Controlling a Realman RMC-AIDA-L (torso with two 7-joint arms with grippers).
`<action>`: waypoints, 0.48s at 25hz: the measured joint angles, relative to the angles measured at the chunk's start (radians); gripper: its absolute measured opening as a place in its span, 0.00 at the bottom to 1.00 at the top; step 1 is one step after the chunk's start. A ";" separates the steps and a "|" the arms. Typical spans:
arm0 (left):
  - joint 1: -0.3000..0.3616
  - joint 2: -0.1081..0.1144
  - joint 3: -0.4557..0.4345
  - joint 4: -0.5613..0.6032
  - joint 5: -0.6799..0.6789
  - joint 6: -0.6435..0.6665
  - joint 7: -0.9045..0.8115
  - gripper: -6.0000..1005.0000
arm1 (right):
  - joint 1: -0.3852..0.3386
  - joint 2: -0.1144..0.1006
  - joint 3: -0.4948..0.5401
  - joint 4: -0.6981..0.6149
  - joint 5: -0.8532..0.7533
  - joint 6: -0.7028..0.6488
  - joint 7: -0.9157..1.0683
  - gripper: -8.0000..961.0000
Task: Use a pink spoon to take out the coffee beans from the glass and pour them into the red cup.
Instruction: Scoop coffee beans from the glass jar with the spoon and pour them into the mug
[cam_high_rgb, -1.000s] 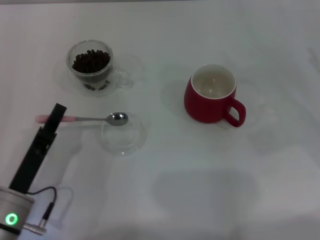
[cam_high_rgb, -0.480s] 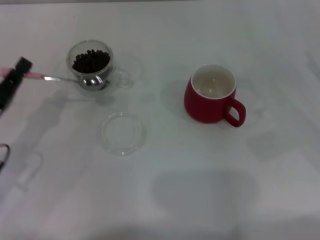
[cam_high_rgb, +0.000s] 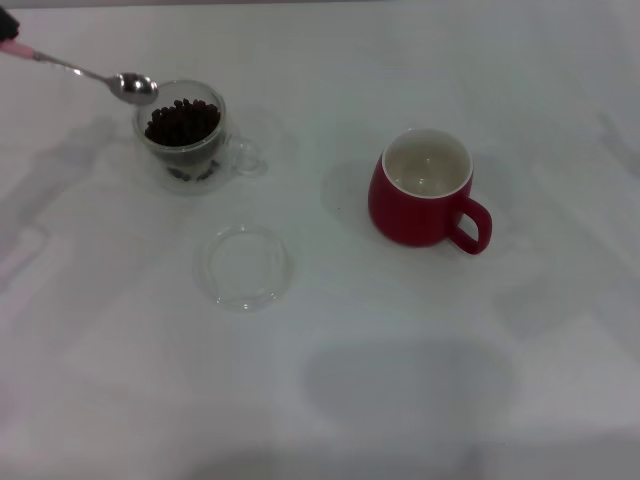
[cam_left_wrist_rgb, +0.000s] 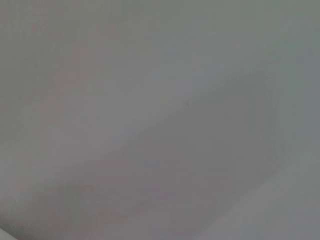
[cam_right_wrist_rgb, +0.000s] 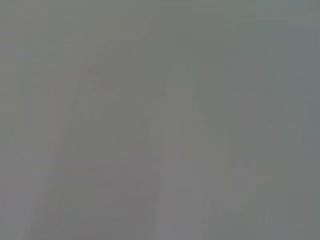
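The table (cam_high_rgb: 420, 400) carried the red cup (cam_high_rgb: 425, 190) right of centre, empty. The glass (cam_high_rgb: 182, 135) stood toward the far left corner, coffee beans (cam_high_rgb: 182, 120) heaped inside. The left pincer (cam_high_rgb: 6, 22), clamped on the pink spoon (cam_high_rgb: 95, 75), held its bowl just above the glass rim; a careless dip might have tipped the glass or scattered beans. The right pincer wasn't visible.
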 joint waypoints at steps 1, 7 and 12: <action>-0.019 0.017 0.000 0.000 0.016 -0.015 -0.019 0.13 | 0.000 0.000 0.000 0.002 0.000 -0.003 0.002 0.91; -0.103 0.060 0.004 0.030 0.121 -0.112 -0.115 0.13 | 0.002 0.000 -0.001 0.023 -0.002 -0.030 0.006 0.91; -0.163 0.057 0.010 0.081 0.246 -0.202 -0.191 0.13 | 0.007 0.000 -0.002 0.035 -0.001 -0.048 0.008 0.91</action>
